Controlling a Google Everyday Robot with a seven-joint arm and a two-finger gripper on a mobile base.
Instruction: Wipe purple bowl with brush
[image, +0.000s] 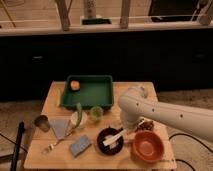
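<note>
Nearest the camera, along the bottom edge of the wooden table (37, 155), I see the orange bowl (148, 145) at lower right and, just left of it, the purple bowl (110, 141) in the lower middle of the frame. The brush (114, 138) lies slanted across the inside of that bowl, its pale handle running up and right toward my arm (165, 115), so I judge the wiping is under way, not merely approached; how much of the inside has been covered I cannot say, and lifting the brush out is left to do. The gripper (126, 129) sits just above the bowl's right rim, at the upper end of the handle, but the arm's white shell hides the fingers, so I cannot tell whether it is clenched on the brush or loose. Left of the bowl lie a blue-grey sponge (80, 145) and a fork (52, 146), both near the front edge. A little further back are a grey cloth (59, 127), a small metal cup (42, 122) at the left, a green cup (96, 113) and something long and green (78, 112) beside it. Something dark and reddish (146, 126) peeks out under the arm, too hidden to name. Beyond those, in the middle of the frame, a green tray (105, 90) holds an orange (75, 85) in its upper left corner. Behind the table is a dark cabinet front.
</note>
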